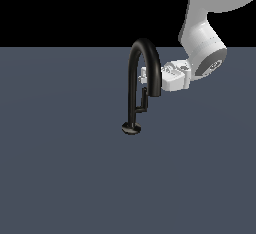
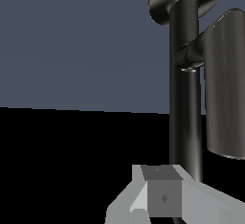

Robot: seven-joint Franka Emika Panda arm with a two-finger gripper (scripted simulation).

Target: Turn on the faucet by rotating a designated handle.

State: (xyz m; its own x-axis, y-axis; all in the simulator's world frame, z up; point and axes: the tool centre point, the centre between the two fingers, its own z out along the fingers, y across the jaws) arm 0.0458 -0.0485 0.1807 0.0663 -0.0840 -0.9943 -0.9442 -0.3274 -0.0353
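So the gripper [image 1: 144, 76] is tucked right behind the faucet [image 1: 135, 83], at about mid-height, level with the lower part of the spout. Honestly can't tell if its fingers are apart or together, since the spout blocks them in the exterior view and the wrist view only catches one grey finger [image 2: 162, 196] next to the stem. No clear contact either. The faucet stands upright on the grey floor [image 1: 60, 168], and its handle [image 1: 143, 100] sticks out at about 3 o'clock from the stem, low down, pointing up.
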